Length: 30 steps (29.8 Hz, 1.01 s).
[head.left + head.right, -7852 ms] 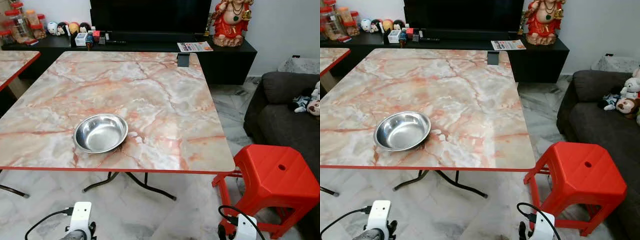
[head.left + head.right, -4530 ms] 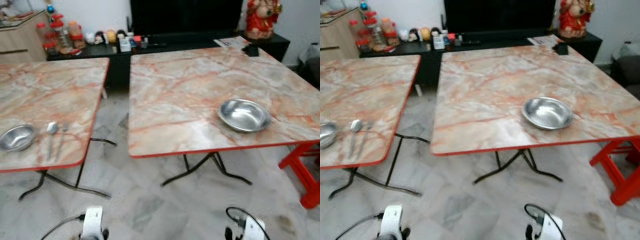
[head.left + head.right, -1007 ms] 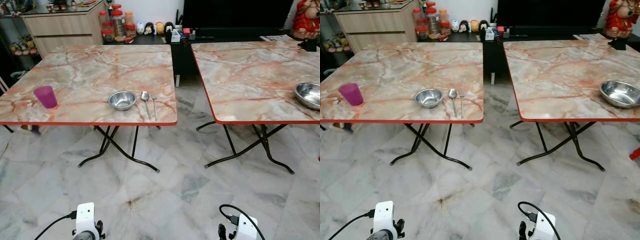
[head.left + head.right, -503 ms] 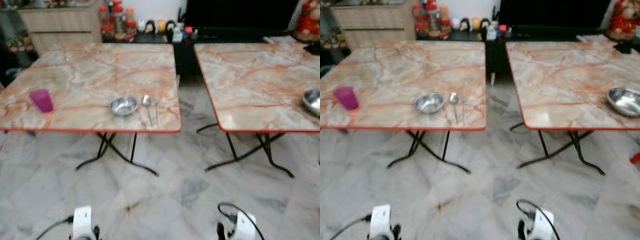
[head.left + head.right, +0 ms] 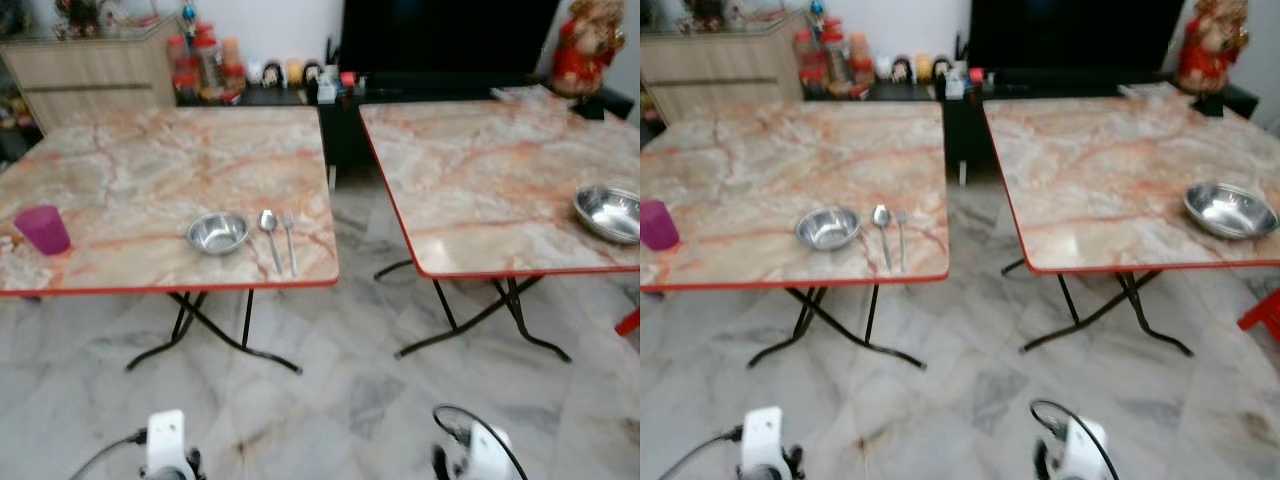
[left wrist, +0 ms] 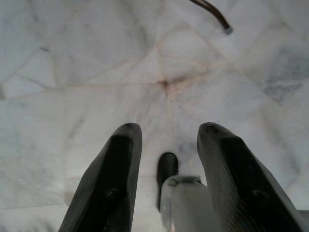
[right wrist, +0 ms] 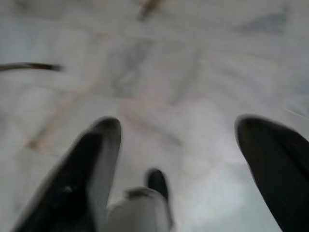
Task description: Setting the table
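head views: two marble-patterned tables side by side, the left table (image 5: pixel 150 170) bearing a purple cup (image 5: pixel 42 229) near its left edge and a small steel bowl (image 5: pixel 217 232) near the front edge, with a spoon (image 5: pixel 269 233) just beside the bowl and a fork (image 5: pixel 290 238) just beside the spoon; the right table (image 5: pixel 480 170) bears a larger steel bowl (image 5: pixel 609 213) near the middle of its front edge. wrist views: left gripper (image 6: pixel 166 140) and right gripper (image 7: pixel 176 133) hang over the marble floor (image 6: pixel 96 72), fingers apart, holding nothing, the right pair spread wider; the right wrist picture is blurred.
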Motion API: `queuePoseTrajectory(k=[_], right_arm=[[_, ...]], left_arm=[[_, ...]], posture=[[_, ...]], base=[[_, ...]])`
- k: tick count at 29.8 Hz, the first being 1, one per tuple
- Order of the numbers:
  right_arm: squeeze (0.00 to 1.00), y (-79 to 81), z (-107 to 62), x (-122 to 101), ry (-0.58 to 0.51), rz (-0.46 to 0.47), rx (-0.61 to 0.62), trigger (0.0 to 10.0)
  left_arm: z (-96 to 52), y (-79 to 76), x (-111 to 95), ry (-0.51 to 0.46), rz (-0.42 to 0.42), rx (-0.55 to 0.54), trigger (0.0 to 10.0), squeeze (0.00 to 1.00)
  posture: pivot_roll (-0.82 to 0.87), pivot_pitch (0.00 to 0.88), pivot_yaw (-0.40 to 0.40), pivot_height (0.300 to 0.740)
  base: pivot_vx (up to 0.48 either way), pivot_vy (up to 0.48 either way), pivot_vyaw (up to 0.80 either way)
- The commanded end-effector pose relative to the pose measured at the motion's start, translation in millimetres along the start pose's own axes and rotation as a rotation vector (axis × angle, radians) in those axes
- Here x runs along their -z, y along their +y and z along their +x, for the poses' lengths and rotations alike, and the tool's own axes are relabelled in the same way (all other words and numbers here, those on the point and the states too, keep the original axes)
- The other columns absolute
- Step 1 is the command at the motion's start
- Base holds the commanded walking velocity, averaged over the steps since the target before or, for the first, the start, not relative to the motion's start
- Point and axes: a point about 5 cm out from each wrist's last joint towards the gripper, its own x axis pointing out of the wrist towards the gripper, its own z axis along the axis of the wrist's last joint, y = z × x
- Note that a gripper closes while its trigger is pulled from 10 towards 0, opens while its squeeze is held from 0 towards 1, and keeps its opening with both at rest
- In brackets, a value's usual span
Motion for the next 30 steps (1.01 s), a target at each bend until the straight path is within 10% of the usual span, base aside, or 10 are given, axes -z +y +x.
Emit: queuePoseTrajectory(k=[1, 30], right_arm=[[0.0, 13.5, 2.1, -6.5, -0.021, 0.007, -0.032, 10.0], [0.0, 15.5, 1.4, -4.4, -0.022, 0.005, -0.041, 10.0]], left_arm=[[-0.1, 12.2, -2.1, -0.002, 0.004, -0.033, 10.0, 0.0], [-0.3, 13.9, -1.6, 0.001, 0.022, -0.027, 10.0, 0.0]], posture=[[0.0, 0.0, -0.027, 0.74], [0.0, 0.0, -0.016, 0.74]], base=[[0.289, 0.0, 0.0], [0.289, 0.0, 0.09]])
